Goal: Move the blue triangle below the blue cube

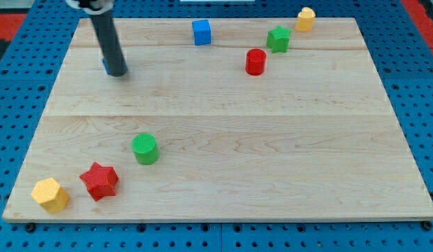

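Observation:
The blue cube (201, 32) sits near the view's top, left of centre. The blue triangle (105, 66) is almost wholly hidden behind my rod; only a sliver of blue shows at the rod's left edge. My tip (117, 72) rests on the board at the upper left, right against that blue sliver. The tip is well to the left of the blue cube and a little lower in the view.
A red cylinder (256, 61), a green star (278, 38) and a yellow block (305, 19) lie at the upper right. A green cylinder (145, 149), a red star (99, 180) and a yellow hexagon (50, 194) lie at the lower left of the wooden board (272, 154).

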{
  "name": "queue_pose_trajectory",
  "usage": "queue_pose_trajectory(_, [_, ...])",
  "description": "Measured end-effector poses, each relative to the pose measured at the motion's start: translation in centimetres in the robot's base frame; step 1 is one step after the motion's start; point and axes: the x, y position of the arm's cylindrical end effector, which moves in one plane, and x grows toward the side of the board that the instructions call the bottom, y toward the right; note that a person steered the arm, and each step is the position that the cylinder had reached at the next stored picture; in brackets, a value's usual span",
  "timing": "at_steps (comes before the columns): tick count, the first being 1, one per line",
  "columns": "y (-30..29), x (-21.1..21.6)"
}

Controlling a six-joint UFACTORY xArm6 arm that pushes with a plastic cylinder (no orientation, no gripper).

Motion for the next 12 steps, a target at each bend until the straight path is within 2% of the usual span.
queue_pose_trajectory(1, [-3.5,-0.3])
queue_pose_trajectory(2, [-3.6,-3.4])
queue_pose_trajectory(4, [0.1,-6.6])
queue_pose_trajectory(6, [-1.1,-6.2])
queue_pose_trajectory(9, [1.5,-3.8])
queue_pose_trajectory(12, [9.9,-3.5])
